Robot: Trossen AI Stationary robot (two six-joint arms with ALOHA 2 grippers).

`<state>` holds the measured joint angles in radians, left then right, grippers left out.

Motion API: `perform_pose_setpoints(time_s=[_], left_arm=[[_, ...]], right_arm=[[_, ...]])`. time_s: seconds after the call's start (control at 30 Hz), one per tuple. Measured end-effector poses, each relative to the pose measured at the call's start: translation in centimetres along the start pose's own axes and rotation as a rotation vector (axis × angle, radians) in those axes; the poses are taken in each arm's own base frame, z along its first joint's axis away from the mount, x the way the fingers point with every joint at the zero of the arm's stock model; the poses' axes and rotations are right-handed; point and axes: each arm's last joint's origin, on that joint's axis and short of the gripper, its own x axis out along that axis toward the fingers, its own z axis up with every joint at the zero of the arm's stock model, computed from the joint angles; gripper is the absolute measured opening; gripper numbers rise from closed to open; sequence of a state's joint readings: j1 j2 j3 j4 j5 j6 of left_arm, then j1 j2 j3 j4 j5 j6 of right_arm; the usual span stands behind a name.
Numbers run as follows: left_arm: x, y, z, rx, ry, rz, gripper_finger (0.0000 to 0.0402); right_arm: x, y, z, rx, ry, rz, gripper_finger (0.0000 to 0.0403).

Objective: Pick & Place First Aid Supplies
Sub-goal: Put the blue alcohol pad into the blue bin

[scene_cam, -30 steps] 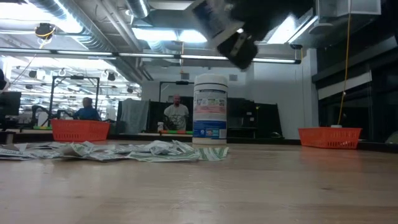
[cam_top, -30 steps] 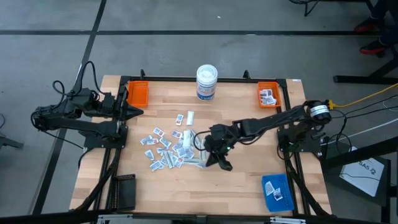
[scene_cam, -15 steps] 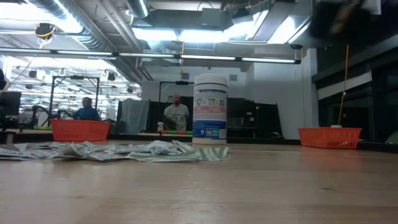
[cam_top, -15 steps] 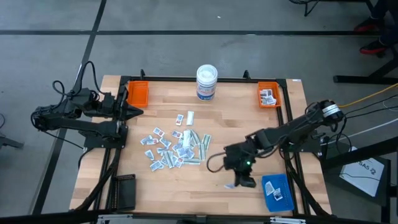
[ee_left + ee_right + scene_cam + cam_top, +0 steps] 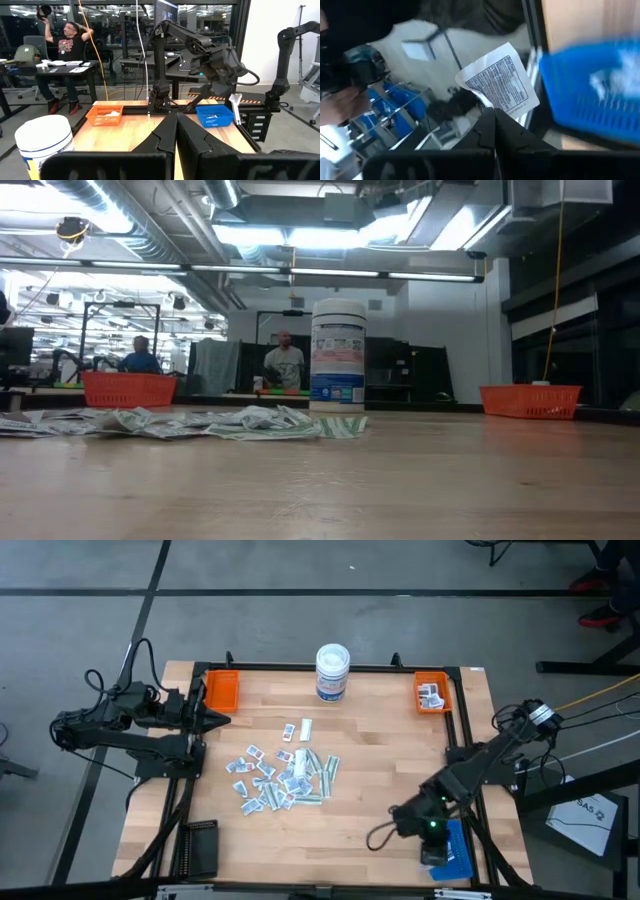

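**Right gripper holds a printed packet above the blue tray**

The right gripper is clamped on a small flat white paper packet with blue-grey print, which stands up from between its dark fingertips in the right wrist view. Just beside the packet in that view is the small blue plastic mesh tray. From above, the right gripper hangs over the blue mesh tray at the table's near right corner, its dark arm reaching back to its base on the right edge.

The remaining first aid supplies, a loose pile of white packets and pale greenish strips, lie left of centre on the light wooden table, well apart from the right gripper. A few packets sit in the orange tray at the far right corner. A second orange tray stands at the far left corner, and a white round tub with a blue label stands at the far edge between them.

The left gripper waits at the table's left edge near the second orange tray, fingers pressed together on nothing.
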<state>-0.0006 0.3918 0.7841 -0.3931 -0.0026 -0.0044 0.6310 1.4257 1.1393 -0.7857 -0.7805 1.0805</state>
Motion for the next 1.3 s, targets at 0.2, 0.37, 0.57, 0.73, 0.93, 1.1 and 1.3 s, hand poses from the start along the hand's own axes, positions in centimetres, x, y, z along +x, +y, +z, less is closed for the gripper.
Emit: perform_pose_setpoints(time_s=[0.2, 0.37, 0.57, 0.73, 0.93, 1.1, 1.3], left_arm=[[0.0, 0.0, 0.0, 0.0, 0.0, 0.0, 0.0004], [0.0, 0.0, 0.0, 0.0, 0.0, 0.0, 0.0004], [0.0, 0.0, 0.0, 0.0, 0.0, 0.0, 0.0004], [0.0, 0.0, 0.0, 0.0, 0.0, 0.0, 0.0004], [0.0, 0.0, 0.0, 0.0, 0.0, 0.0, 0.0004], [0.0, 0.0, 0.0, 0.0, 0.0, 0.0, 0.0004], [0.0, 0.0, 0.0, 0.0, 0.0, 0.0, 0.0004]], right_arm=[[0.9, -0.6, -1.9, 0.208, 0.084, -0.116, 0.0], [1.2, -1.2, -2.7, 0.309, 0.076, -0.216, 0.0], [1.1, -2.2, -3.5, 0.433, 0.065, -0.343, 0.0], [1.2, -2.2, -3.5, 0.408, 0.02, -0.359, 0.001], [1.1, -2.4, -3.6, 0.433, 0.009, -0.39, 0.0048], [1.1, -2.4, -3.6, 0.44, 0.009, -0.392, 0.009], [1.0, -2.3, -2.8, 0.351, -0.083, -0.382, 0.0132]])
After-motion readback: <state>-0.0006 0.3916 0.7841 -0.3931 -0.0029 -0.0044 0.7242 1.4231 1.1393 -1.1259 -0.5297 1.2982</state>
